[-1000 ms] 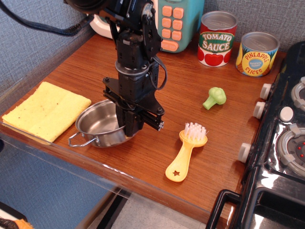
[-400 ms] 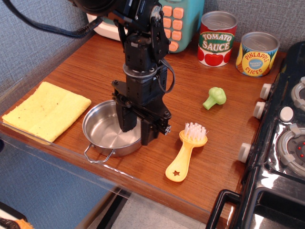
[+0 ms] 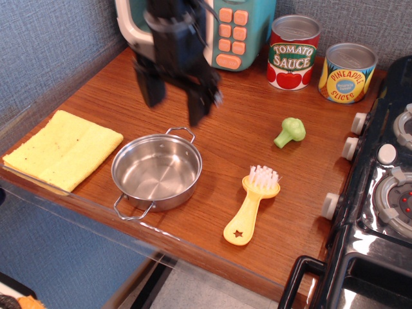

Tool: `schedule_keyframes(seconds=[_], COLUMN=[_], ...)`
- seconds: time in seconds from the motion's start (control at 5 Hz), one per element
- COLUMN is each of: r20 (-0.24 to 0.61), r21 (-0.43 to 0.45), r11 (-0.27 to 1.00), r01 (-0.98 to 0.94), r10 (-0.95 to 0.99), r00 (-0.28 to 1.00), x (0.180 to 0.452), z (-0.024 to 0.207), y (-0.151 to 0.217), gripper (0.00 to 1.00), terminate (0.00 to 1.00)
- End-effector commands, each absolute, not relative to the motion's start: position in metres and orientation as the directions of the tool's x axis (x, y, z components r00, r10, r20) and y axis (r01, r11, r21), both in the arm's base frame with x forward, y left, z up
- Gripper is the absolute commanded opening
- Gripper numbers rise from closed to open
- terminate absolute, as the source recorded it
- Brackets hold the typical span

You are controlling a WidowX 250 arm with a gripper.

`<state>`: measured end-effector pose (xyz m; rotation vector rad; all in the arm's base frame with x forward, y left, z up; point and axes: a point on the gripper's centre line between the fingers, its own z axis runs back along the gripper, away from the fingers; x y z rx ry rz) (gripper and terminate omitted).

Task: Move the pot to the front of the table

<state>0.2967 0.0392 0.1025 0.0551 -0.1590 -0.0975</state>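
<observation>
- One pot (image 3: pixel 156 172), two cans, one brush (image 3: pixel 251 204), one broccoli (image 3: pixel 290 131), one yellow cloth (image 3: pixel 60 149) on the desk (image 3: pixel 257 103).
- Can labels: "TOMATO SAUCE" (image 3: pixel 293 53); "PINEAPPLE SLICES" (image 3: pixel 347 73).
- Pot sits empty near desk's front edge, between cloth and brush.
- End effector (image 3: pixel 175 96) is above and behind pot, apart from it, fingers spread, holding nothing.

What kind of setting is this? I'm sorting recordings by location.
Likely a toy kitchen play set: a black toy stove, pretend food cans, a plastic broccoli and a steel pot on a wood-grain table.
</observation>
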Motion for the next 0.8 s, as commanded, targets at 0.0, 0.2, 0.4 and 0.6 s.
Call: schedule_keyframes(seconds=[0.0, 0.2, 0.4, 0.6], r20=[0.203, 0.17, 0.17, 0.17], r21=[0.081, 0.068, 0.068, 0.068], r11=[0.997, 0.998, 0.998, 0.998], r01=[-0.007, 0.015, 0.015, 0.015], r10=[-0.009, -0.027, -0.027, -0.027], r00=[0.979, 0.985, 0.985, 0.985], x=[0.326, 0.3281, 0.3281, 0.3281], z=[0.1216, 0.1127, 0.1127, 0.1127], y=[0.0673, 0.0683, 0.0683, 0.0683], gripper=[1.0, 1.0, 1.0, 1.0], terminate=[0.0, 0.0, 0.0, 1.0])
